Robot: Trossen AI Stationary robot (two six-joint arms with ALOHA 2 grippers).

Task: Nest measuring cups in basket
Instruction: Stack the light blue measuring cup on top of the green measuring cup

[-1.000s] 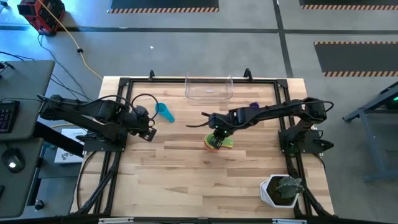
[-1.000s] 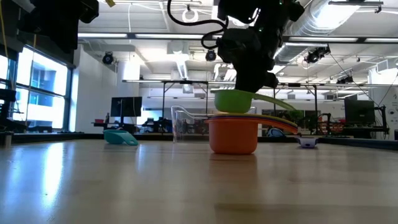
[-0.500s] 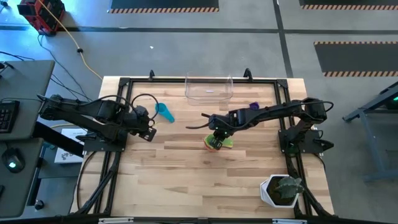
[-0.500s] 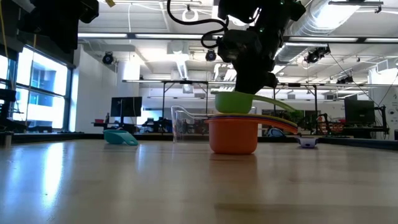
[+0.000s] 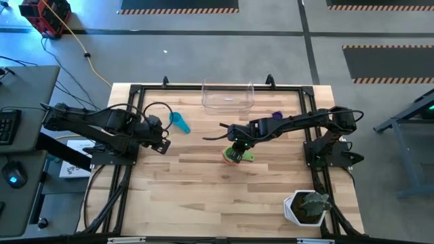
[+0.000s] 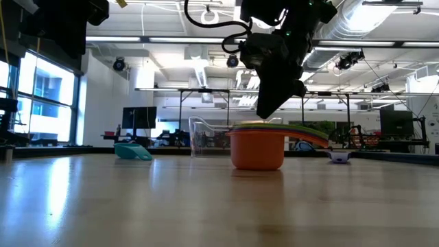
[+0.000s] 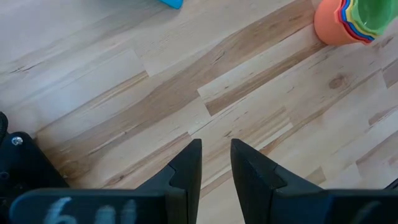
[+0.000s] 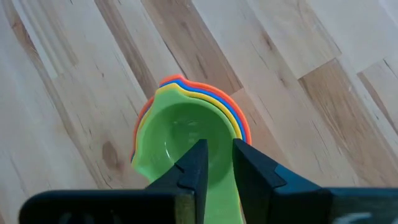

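Observation:
A stack of nested measuring cups (image 5: 235, 156), orange outermost and green innermost (image 8: 180, 140), stands upright on the table's middle (image 6: 257, 147). My right gripper (image 8: 216, 163) hangs right over it, pointing steeply down. It is slightly open, with its fingertips (image 6: 263, 113) at the green cup's rim on the handle side. A teal cup (image 5: 180, 123) lies at the far left and a purple cup (image 5: 277, 115) at the far right. The clear basket (image 5: 228, 97) stands at the far edge. My left gripper (image 7: 216, 162) waits open at the left, over bare wood. My right gripper comes from above, slanting down, with a finger on either side of the green cup's rim (image 8: 214, 140) next to its handle. The cup sits down inside the stack, upright. I cannot tell whether the fingers touch it.
A white pot with a green plant (image 5: 305, 207) stands at the near right corner. Black frame rails run along the table's left, right and far sides. Bare wood lies between the stack and the basket.
My right gripper has opened a little without moving off. The green cup, which sat raised and slightly tilted above the stack, has dropped down into the stack. Its rim is now about level with the other cups.

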